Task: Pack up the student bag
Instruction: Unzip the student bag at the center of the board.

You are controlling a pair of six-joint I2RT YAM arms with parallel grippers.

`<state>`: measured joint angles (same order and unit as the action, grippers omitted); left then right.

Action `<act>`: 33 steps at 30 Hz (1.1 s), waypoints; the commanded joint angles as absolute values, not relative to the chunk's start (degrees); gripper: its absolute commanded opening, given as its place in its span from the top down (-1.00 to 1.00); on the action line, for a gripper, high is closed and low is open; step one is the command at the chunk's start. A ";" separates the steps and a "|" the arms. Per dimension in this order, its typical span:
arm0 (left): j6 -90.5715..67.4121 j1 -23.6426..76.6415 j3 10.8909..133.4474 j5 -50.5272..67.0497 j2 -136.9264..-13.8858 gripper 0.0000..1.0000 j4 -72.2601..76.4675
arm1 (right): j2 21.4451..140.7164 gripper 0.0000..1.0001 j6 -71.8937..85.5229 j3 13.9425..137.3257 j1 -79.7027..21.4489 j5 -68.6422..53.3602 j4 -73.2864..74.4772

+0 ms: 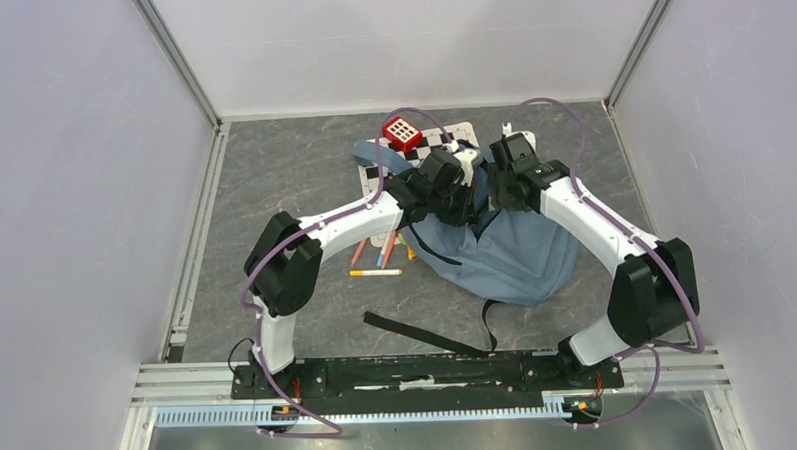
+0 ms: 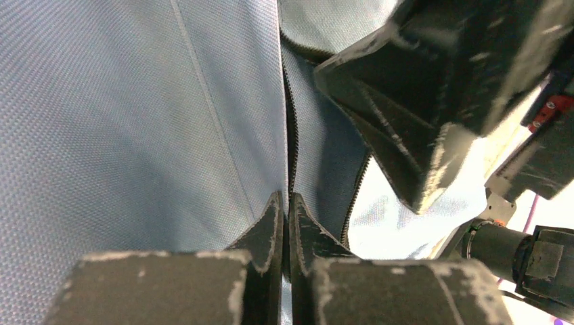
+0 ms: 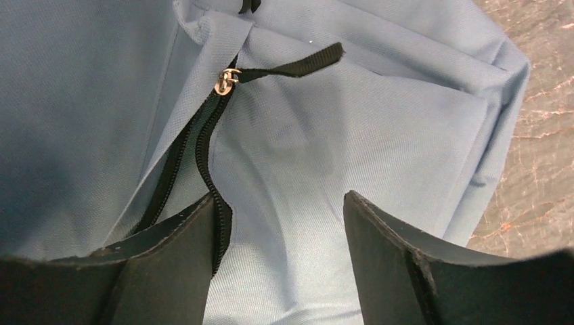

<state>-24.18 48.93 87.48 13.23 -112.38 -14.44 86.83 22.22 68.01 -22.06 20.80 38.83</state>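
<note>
Fingers (image 2: 267, 233) of our left gripper (image 2: 285, 202) are pressed together, pinching the student bag (image 2: 135, 122) at its zipper edge. Our right gripper (image 3: 284, 203) holds its fingers (image 3: 386, 237) spread wide just above the bag's blue-grey fabric, one of them beside the zipper track (image 3: 203, 149), with the metal pull (image 3: 225, 80) farther along. We see the bag lying in the middle of the table (image 1: 273, 179), under both wrists, with pencils (image 1: 376, 254) just to its left and a red keypad box (image 1: 402, 134) at its far side.
</note>
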 commanded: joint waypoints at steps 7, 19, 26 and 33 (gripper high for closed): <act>-26.24 49.11 87.28 16.41 -111.42 0.96 -13.09 | 82.12 0.39 20.14 71.55 -22.66 28.61 44.92; -24.71 49.13 88.02 12.58 -113.34 0.93 -17.56 | 76.66 1.00 24.23 76.74 -22.65 21.27 45.15; -27.06 48.66 90.94 5.65 -116.09 0.95 -25.22 | 73.71 1.00 25.33 73.16 -22.68 20.49 43.58; -29.28 47.33 90.58 4.02 -115.89 0.89 -26.11 | 72.43 1.00 25.09 71.27 -22.66 20.04 42.87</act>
